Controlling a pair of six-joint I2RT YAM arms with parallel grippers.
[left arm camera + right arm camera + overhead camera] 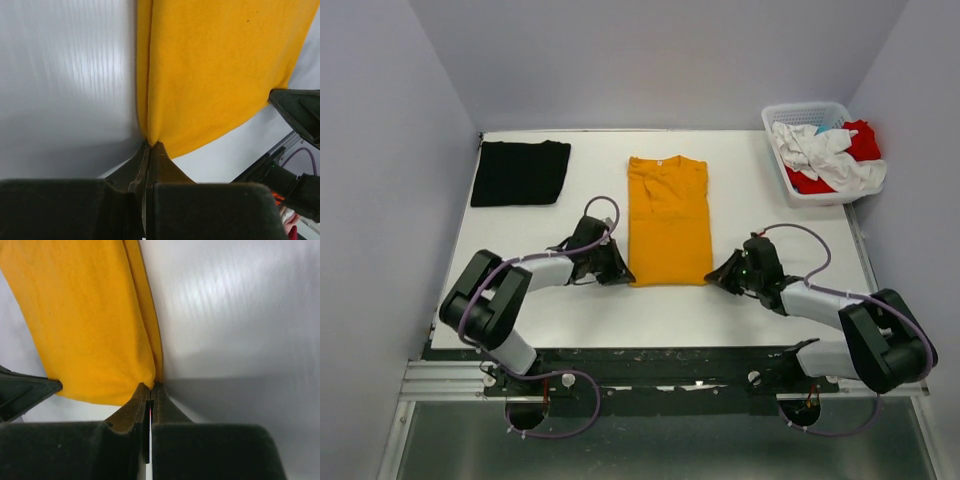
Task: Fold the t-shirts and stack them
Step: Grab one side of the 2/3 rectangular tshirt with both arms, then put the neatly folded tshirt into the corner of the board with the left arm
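Observation:
The mustard t-shirt (668, 220) lies in the middle of the table, folded lengthwise into a narrow strip, collar at the far end. My left gripper (620, 268) is shut on its near left corner (152, 135). My right gripper (720, 274) is shut on its near right corner (150, 377). Both hold the hem low at the table. A folded black t-shirt (520, 172) lies at the far left. White (825, 155) and red (860, 140) shirts are bunched in the basket.
The white lattice basket (782, 112) stands at the far right corner. The table (580, 310) has a black rail along its near edge. Grey walls close in the left, far and right sides.

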